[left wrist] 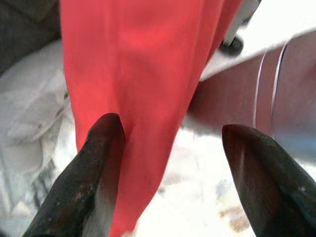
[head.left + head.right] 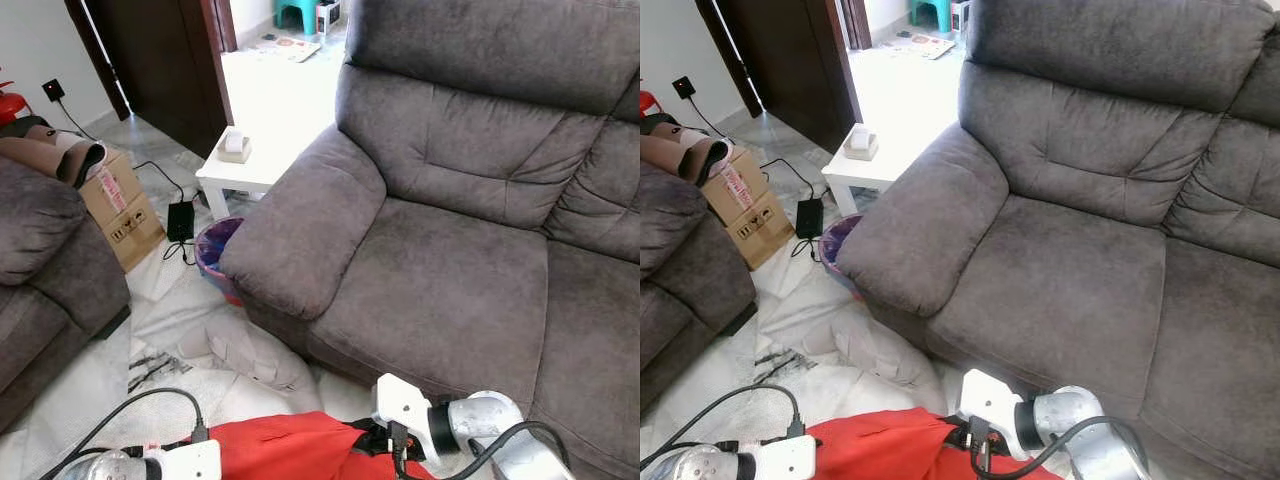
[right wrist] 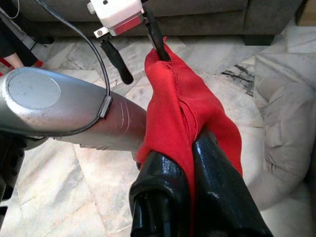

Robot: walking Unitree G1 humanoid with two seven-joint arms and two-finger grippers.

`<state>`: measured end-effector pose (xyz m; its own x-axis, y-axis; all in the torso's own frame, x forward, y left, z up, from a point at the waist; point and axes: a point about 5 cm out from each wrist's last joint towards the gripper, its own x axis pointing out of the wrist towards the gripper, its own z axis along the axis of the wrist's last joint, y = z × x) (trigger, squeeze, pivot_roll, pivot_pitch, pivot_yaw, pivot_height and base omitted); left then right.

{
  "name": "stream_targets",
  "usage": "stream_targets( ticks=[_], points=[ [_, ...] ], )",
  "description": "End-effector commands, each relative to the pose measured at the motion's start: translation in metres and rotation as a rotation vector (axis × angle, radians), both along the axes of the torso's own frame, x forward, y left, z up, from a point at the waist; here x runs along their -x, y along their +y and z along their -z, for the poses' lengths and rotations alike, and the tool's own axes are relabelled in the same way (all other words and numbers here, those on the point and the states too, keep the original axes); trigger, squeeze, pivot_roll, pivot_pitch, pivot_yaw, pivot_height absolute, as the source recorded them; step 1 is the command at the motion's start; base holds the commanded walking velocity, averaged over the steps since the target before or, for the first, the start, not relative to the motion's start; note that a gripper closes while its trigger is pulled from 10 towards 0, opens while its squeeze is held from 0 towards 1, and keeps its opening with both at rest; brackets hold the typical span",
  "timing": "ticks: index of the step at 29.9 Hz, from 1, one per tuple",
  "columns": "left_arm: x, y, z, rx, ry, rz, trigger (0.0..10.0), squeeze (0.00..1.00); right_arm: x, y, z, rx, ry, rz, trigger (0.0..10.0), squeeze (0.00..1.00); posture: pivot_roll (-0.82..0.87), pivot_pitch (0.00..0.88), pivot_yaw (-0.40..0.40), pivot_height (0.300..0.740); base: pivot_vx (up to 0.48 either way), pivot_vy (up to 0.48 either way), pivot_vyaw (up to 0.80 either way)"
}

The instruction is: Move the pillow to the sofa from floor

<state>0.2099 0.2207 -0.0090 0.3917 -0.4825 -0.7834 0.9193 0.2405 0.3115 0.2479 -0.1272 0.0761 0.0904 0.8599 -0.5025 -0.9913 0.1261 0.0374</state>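
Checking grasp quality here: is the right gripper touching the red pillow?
Touching. The right wrist view shows the right gripper shut on a fold of the red pillow, fabric pinched between its black fingers.

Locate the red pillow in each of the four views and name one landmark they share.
Left eye view: red pillow at the bottom edge, between the two arms.
Right eye view: bottom edge, left of centre.
Left wrist view: hanging between the open fingers of the left gripper.
Right wrist view: clamped in the right gripper, running up the middle.
Shared landmark: the crumpled white cloth on the floor.
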Motion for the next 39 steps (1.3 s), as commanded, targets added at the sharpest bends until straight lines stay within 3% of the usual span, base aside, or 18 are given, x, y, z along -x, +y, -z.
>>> stream_targets(
  ticks=[1,7,9,22,23,24,25,39],
  points=[
    [0.009,0.012,0.007,-0.059,0.025,-0.004,10.0,0.00,0.000,0.007,-0.020,-0.094,-0.055,-0.049,10.0,0.00,0.02,0.179,0.027,0.740,0.000,0.000,0.00],
    [0.014,0.020,0.014,-0.105,0.009,-0.027,10.0,0.00,0.003,0.003,-0.023,-0.091,-0.047,-0.055,10.0,0.00,0.02,0.180,0.024,0.740,0.000,0.000,0.00],
    [0.013,0.021,0.018,-0.129,-0.052,-0.030,10.0,0.00,0.005,0.001,-0.025,-0.088,-0.043,-0.064,10.0,0.00,0.02,0.181,0.023,0.740,0.000,0.000,0.00],
    [0.012,0.017,0.027,-0.134,-0.124,-0.092,10.0,0.00,0.010,-0.002,-0.030,-0.088,-0.029,-0.085,10.0,0.00,0.00,0.178,0.013,0.740,0.000,0.000,0.00],
    [0.012,0.016,0.028,-0.144,-0.121,-0.084,9.5,0.00,0.011,-0.002,-0.030,-0.087,-0.028,-0.086,10.0,0.00,0.00,0.179,0.012,0.740,0.000,0.000,0.00],
    [0.012,0.016,0.029,-0.151,-0.117,-0.079,3.8,0.00,0.011,-0.002,-0.030,-0.086,-0.028,-0.087,10.0,0.00,0.00,0.179,0.012,0.740,0.000,0.000,0.00],
    [0.012,0.016,0.029,-0.158,-0.119,-0.075,0.0,0.00,0.011,-0.002,-0.030,-0.086,-0.029,-0.088,10.0,0.00,0.00,0.180,0.011,0.740,0.000,0.000,0.00],
    [0.016,0.014,0.033,-0.175,-0.119,-0.011,0.0,0.00,0.015,-0.005,-0.032,-0.078,-0.016,-0.088,10.0,0.00,0.00,0.182,0.003,0.740,0.000,0.000,0.00]
  ],
)
